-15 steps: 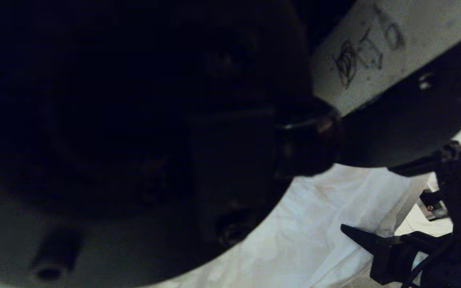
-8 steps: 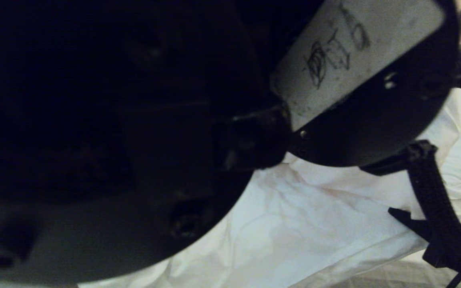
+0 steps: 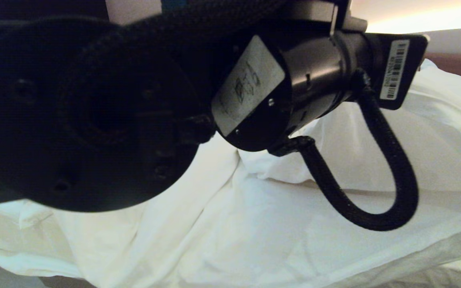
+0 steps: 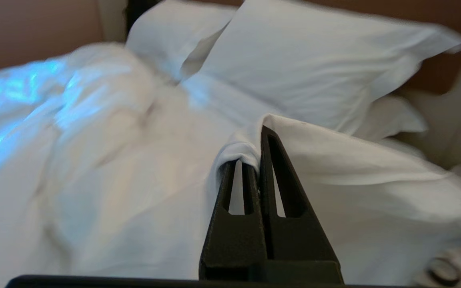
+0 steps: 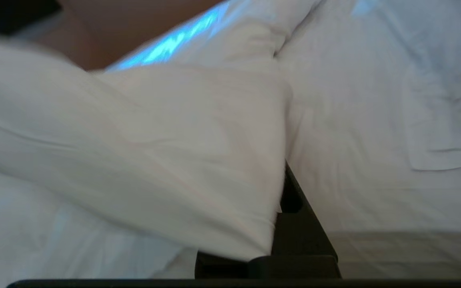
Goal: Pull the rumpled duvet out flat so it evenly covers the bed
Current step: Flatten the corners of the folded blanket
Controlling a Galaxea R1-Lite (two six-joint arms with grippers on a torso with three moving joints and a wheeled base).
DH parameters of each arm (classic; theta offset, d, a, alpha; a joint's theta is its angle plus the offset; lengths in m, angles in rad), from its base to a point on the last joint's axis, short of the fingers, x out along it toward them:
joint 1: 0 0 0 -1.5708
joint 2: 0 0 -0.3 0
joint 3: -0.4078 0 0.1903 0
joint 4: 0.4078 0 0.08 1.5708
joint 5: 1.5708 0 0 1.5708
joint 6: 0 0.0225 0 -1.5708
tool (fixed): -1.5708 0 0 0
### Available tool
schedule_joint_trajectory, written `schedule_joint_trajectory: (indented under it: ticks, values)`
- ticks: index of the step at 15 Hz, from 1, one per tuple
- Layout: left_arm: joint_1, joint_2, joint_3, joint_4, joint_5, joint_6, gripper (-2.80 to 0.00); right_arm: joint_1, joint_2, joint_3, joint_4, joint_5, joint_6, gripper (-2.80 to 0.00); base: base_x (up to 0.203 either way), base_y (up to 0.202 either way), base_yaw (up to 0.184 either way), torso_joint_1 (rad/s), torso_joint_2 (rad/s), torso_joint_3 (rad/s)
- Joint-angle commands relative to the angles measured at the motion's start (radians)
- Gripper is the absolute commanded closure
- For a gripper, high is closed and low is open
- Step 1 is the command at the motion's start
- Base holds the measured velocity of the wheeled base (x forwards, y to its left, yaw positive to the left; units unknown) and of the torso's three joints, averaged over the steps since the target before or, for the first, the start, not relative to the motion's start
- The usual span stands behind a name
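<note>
The bed [image 4: 222,98] is mostly hidden under white bedding, with a strip of bare sheet showing between the pillows and the heaped cover, and a brown headboard [image 4: 34,32] behind. The duvet [image 3: 278,232] lies rumpled across the bed, bunched into thick folds, and one raised fold runs up toward the robot's arms in the head view. Two pillows [image 4: 310,68] lean against the headboard, one partly behind the other, and the duvet's lifted edge sits just in front of them. In the head view a black arm [image 3: 86,116] fills the upper left and middle, close to the camera, with a white label [image 3: 246,86] bearing scribbled marks and a looped black cable [image 3: 394,188] hanging below it over the duvet. The left gripper [image 4: 256,160] has its fingers pressed together on a pinch of the duvet's edge, the cloth bulging over the tips and lifted above the bed. The right gripper [image 5: 290,208] is closed too, and a thick fold of the duvet drapes over and hides one finger; the cloth seems caught between the fingers, though the tips are covered
</note>
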Motion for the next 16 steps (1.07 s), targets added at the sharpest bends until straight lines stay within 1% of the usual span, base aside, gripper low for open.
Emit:
schedule_joint_trajectory:
  ticks: [1, 3, 6, 9, 11, 12, 14, 16]
  values:
    - [0.035, -0.017, 0.049, -0.006, 0.002, -0.003, 0.00, -0.038, -0.062, -0.039, 0.160, -0.004, 0.019, 0.00, 0.000, 0.000, 0.000, 0.000, 0.00, 0.000]
    - [0.045, -0.050, 0.136, -0.012, 0.001, -0.006, 0.00, -0.089, -0.090, -0.060, 0.201, -0.004, 0.039, 0.00, 0.000, 0.000, 0.000, 0.000, 0.00, 0.000]
    - [0.045, -0.107, 0.282, -0.024, -0.002, -0.007, 0.00, -0.120, -0.174, -0.082, 0.267, -0.005, 0.050, 0.00, 0.000, 0.000, 0.000, 0.000, 0.00, 0.000]
    - [0.045, -0.142, 0.425, -0.067, -0.002, -0.007, 0.00, -0.122, -0.253, -0.149, 0.402, -0.068, 0.089, 0.00, 0.000, 0.000, 0.000, 0.000, 0.00, 0.000]
    - [0.044, -0.158, 0.519, -0.096, -0.002, -0.006, 0.00, -0.121, -0.294, -0.183, 0.470, -0.080, 0.095, 0.00, 0.000, 0.000, 0.000, 0.000, 0.00, 0.000]
    - [0.041, -0.167, 0.573, -0.104, -0.002, -0.005, 0.00, -0.121, -0.307, -0.196, 0.506, -0.103, 0.096, 0.00, 0.000, 0.000, 0.000, 0.000, 0.00, 0.000]
    - [0.034, -0.183, 0.664, -0.111, -0.003, -0.003, 0.00, -0.121, -0.310, -0.197, 0.533, -0.157, 0.097, 0.00, 0.000, 0.000, 0.000, 0.000, 0.00, 0.000]
    - [0.020, -0.189, 0.711, -0.112, -0.005, -0.004, 0.00, -0.121, -0.321, -0.197, 0.572, -0.175, 0.098, 0.00, 0.000, 0.000, 0.000, 0.000, 0.00, 0.000]
